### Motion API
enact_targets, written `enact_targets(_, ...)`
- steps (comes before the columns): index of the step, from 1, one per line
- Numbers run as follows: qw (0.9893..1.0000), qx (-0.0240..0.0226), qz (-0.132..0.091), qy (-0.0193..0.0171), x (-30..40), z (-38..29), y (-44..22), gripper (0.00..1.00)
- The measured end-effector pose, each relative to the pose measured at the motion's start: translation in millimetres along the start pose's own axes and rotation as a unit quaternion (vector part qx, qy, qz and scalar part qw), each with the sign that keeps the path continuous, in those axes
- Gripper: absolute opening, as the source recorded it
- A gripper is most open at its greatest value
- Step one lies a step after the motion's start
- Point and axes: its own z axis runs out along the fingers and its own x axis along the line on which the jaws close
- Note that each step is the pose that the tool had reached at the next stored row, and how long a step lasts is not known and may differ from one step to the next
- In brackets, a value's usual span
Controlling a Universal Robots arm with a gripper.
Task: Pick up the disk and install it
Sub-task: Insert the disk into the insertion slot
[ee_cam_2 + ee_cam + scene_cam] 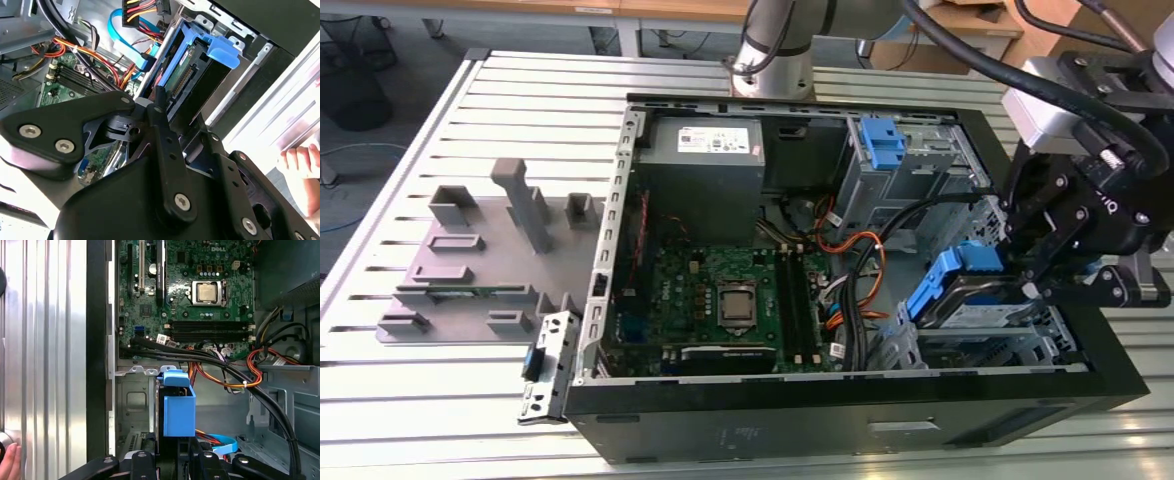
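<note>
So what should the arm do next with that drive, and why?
Probably ease the disk a little deeper into the metal bay. The gripper holds it by its blue frame, and in the exterior view it stands tilted with much of it above the bay, so it does not look seated. The black cables run close by, so a slow push seems wise.

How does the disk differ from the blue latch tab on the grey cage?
The disk is silver metal in a blue frame; the latch tab is blue plastic. The disk stands tilted by the end effector; the latch tab sits on the grey cage. Both have blue plastic.
</note>
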Motion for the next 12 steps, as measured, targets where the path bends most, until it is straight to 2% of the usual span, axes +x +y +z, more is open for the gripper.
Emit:
enact_targets(8,1.0,0.0,0.0,0.0,0.5,12.7,-0.3,0.35)
enact_targets(12,1.0,0.0,0.0,0.0002,0.6,13.6,-0.3,0.35)
